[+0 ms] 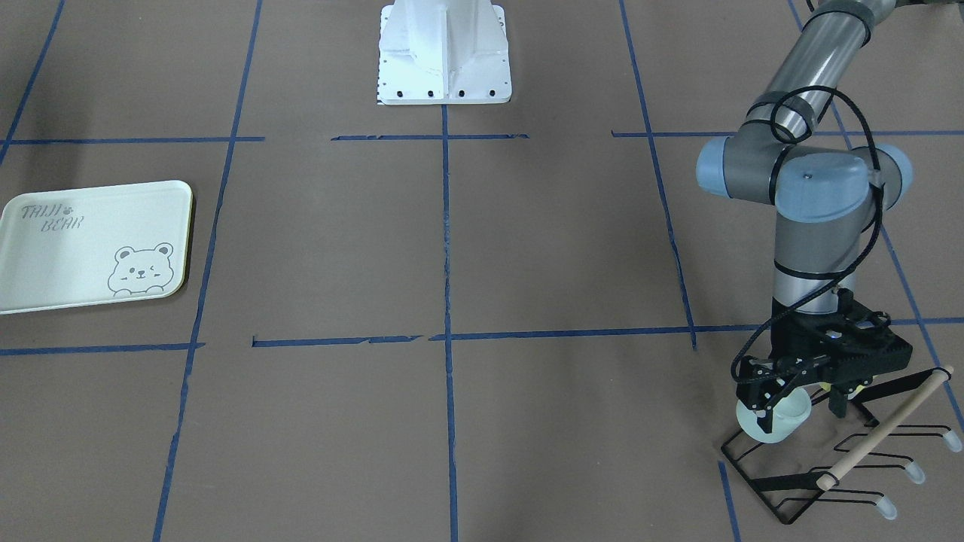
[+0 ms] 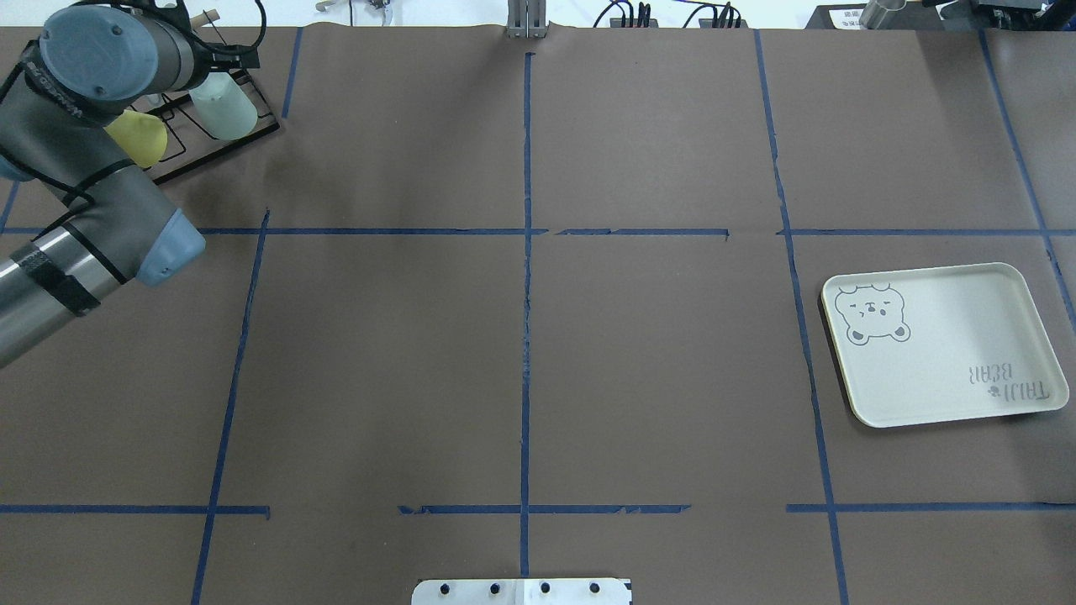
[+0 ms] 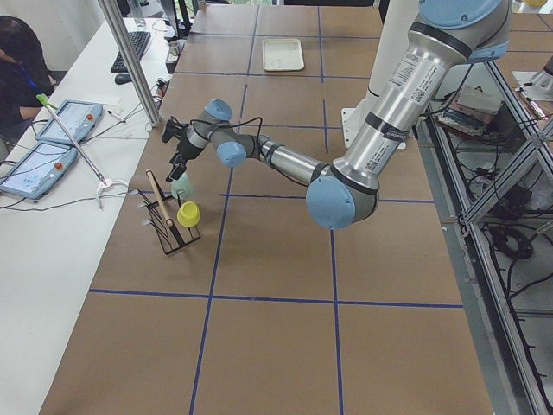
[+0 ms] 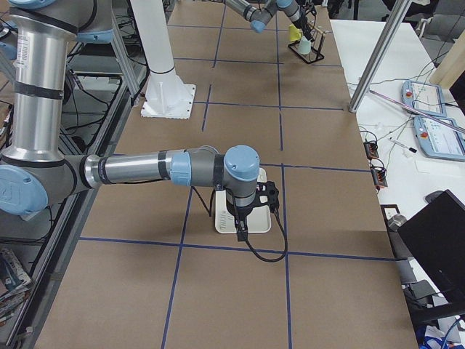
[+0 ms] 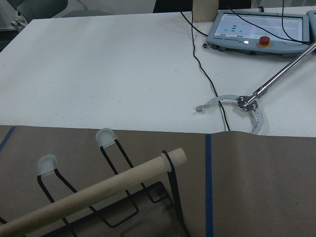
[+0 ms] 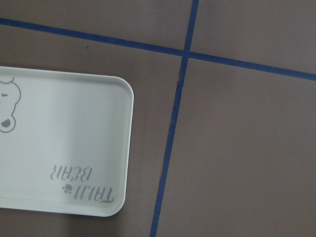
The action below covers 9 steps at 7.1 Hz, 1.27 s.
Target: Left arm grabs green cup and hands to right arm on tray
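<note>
The green cup (image 1: 776, 425) hangs tilted on a black wire rack (image 1: 791, 497) at the table's far left corner; it also shows in the overhead view (image 2: 225, 107). My left gripper (image 1: 802, 414) is down at the rack with its jaws apart. One finger (image 1: 764, 403) crosses the cup's rim; I cannot tell whether it touches. The tray (image 2: 941, 395) lies bare on the right side. My right gripper (image 4: 243, 231) hovers over the tray (image 4: 258, 222); it is open. The right wrist view shows only part of the tray.
A pale yellow cup (image 2: 141, 139) sits on the same rack beside the green one. The rack has a wooden dowel (image 1: 881, 429) on top and capped wire prongs (image 5: 106, 138). A white bench with control pendants (image 5: 256, 29) lies just beyond the table edge.
</note>
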Tool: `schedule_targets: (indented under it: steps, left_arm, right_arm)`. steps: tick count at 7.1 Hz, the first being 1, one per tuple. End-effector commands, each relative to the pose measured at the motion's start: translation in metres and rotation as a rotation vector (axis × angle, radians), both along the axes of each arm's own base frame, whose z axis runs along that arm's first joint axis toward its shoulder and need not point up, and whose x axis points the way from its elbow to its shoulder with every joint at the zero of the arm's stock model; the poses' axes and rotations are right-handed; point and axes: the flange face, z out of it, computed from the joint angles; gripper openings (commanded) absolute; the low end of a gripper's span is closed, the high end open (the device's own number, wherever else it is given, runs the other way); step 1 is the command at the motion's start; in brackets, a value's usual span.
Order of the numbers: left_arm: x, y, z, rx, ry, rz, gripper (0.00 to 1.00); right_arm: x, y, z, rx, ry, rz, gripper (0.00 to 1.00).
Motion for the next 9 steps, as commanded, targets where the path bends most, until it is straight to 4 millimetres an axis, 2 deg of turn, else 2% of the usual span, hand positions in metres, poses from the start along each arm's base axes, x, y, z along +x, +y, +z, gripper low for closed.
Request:
schedule_targets:
  steps: [1, 5, 6, 7, 8, 9]
  left_arm:
    - [0.0159, 0.0032, 0.0165, -0.007, -0.025, 0.003, 1.0]
    - [0.0258, 0.0073, 0.0198, -0.012, -0.028, 0.018, 1.0]
    - [0.0245, 0.0071, 0.0209, -0.014, -0.029, 0.017, 0.85]
    - [0.0244, 0.0072, 0.0201, -0.012, -0.029, 0.018, 0.64]
    - [0.024, 0.008, 0.0187, -0.006, -0.029, 0.023, 0.52]
    - [0.0226, 0.008, 0.0187, -0.004, -0.031, 0.023, 0.51]
  right_arm:
    - [0.0, 0.0, 0.001, -0.002, 0.0, 0.0, 1.0]
    - [0.0, 0.0, -0.0005, 0.001, 0.0, 0.0, 1.0]
    - [0.0, 0.0, -0.0005, 0.001, 0.0, 0.0, 1.0]
    - [0.0, 0.0, -0.0005, 0.001, 0.0, 0.0, 1.0]
    - [-0.0001, -0.0001, -0.0021, 0.002, -0.001, 0.002, 1.0]
    - [-0.0001, 0.0, -0.0013, 0.0, -0.001, 0.002, 1.0]
